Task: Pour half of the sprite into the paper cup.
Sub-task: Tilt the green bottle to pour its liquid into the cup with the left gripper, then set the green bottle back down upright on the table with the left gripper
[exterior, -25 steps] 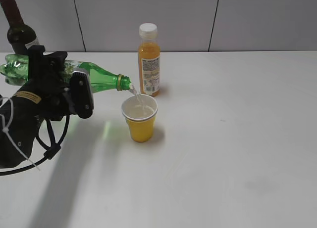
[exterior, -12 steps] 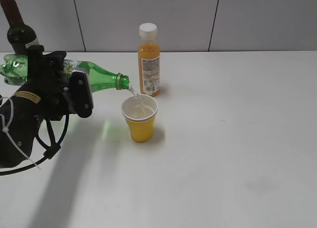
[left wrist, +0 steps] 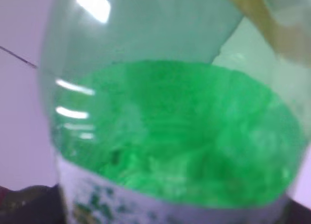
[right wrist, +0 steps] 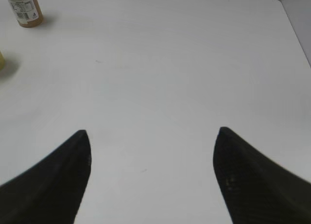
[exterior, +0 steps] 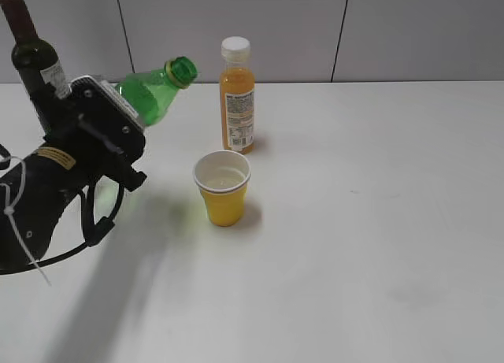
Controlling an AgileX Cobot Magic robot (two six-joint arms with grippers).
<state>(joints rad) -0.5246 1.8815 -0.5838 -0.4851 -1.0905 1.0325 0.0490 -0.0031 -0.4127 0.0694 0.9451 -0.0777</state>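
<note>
My left gripper (exterior: 106,131) is shut on the sprite (exterior: 153,91), a clear-green bottle held above the table at the left, tilted with its open neck pointing up and to the right. No liquid leaves it. The sprite fills the left wrist view (left wrist: 175,136), blurred, with its white label at the bottom. The paper cup (exterior: 222,188), yellow with a white rim, stands upright right of the gripper and holds some clear liquid. Its edge shows at the left of the right wrist view (right wrist: 2,60). My right gripper (right wrist: 150,134) is open and empty over bare table; it is outside the exterior view.
An orange juice bottle (exterior: 237,95) with a white cap stands just behind the cup; its base shows in the right wrist view (right wrist: 23,8). A dark wine bottle (exterior: 33,57) stands at the far left behind my left arm. A grey wall runs along the table's back edge.
The sprite has swung from a near-level pouring tilt over the cup to neck-up. The stream into the cup has stopped. The right arm has not visibly moved.
</note>
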